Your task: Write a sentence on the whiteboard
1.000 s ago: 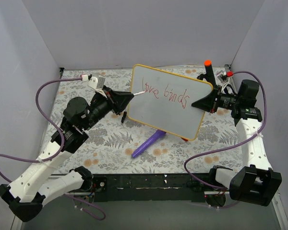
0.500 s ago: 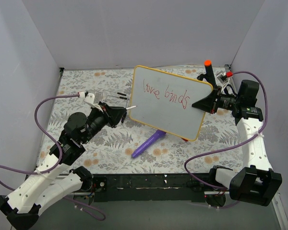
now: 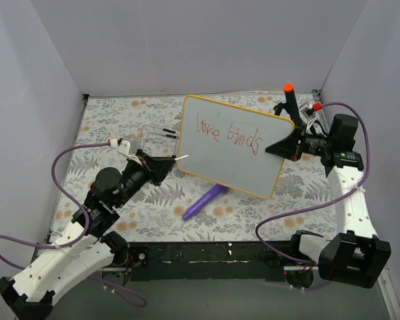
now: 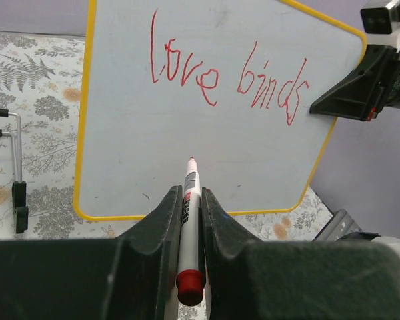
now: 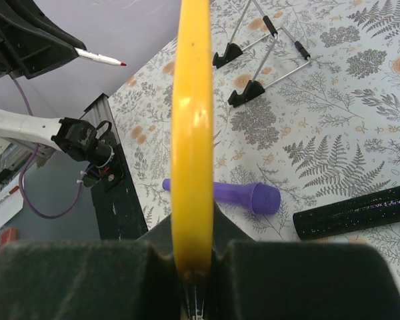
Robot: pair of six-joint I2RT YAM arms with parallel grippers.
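You have one whiteboard [image 3: 230,160] tilted above the table, its right edge pinched in your right gripper [image 3: 279,146]. One red sentence [image 3: 228,133], two words, crosses it. There is one wire stand [image 3: 157,133] and one purple stick [image 3: 205,200]. One marker [image 4: 190,180] is clamped in your left gripper [image 3: 165,164]. Floral cloth [image 3: 120,120] lies below, with plain grey walls [image 3: 187,47] around.

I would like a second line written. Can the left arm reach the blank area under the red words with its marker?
Probably yes. The left gripper holds the marker aimed at the bare whiteboard below the sentence, with nothing between. The right gripper holds the board by its edge, facing it.
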